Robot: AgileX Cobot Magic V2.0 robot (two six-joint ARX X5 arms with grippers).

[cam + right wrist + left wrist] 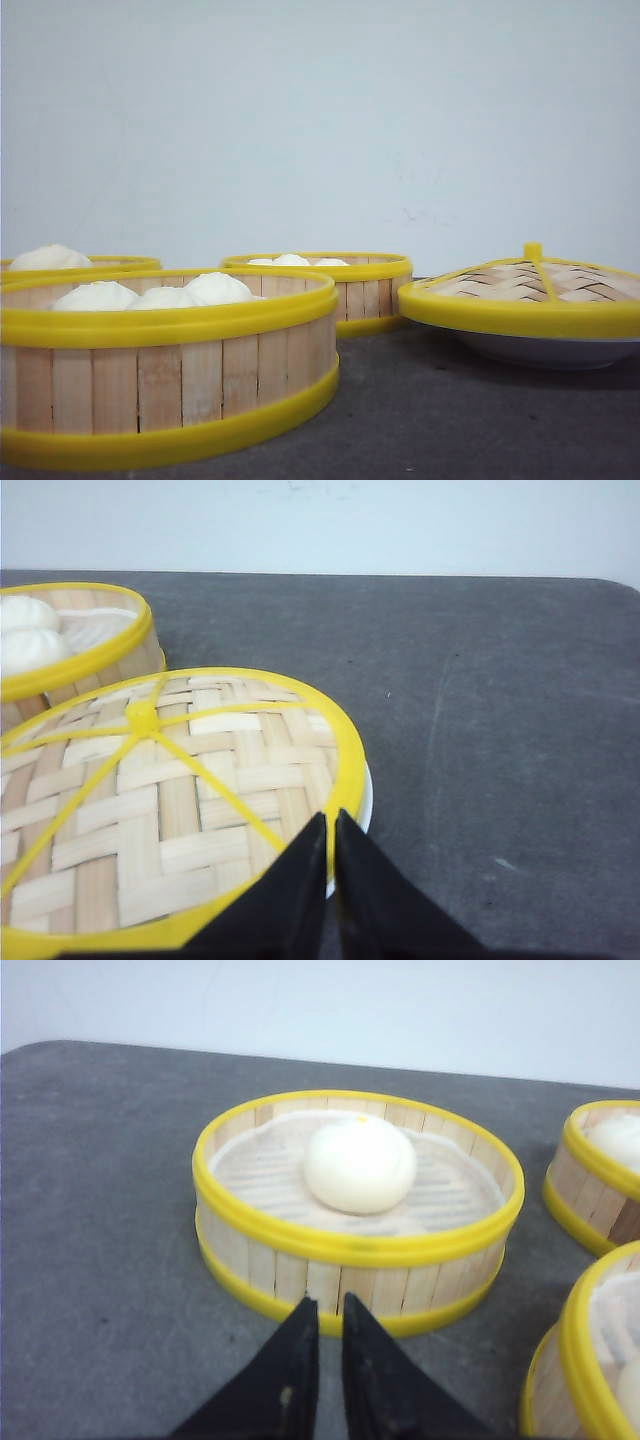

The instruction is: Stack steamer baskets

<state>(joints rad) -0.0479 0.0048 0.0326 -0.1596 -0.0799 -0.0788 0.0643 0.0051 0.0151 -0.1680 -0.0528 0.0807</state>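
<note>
Three steamer baskets with pale slat walls and yellow rims stand on the dark table. The nearest basket holds several white buns. A second basket stands behind it, and a third shows at the far left. In the left wrist view, a basket with one bun lies just beyond my left gripper. That gripper is shut and holds nothing. My right gripper is shut and empty, its tips over the rim of the woven lid. Neither gripper shows in the front view.
The woven domed lid with a yellow knob rests on a white plate at the right. Two more baskets sit beside the left gripper's basket. A basket with buns stands beyond the lid.
</note>
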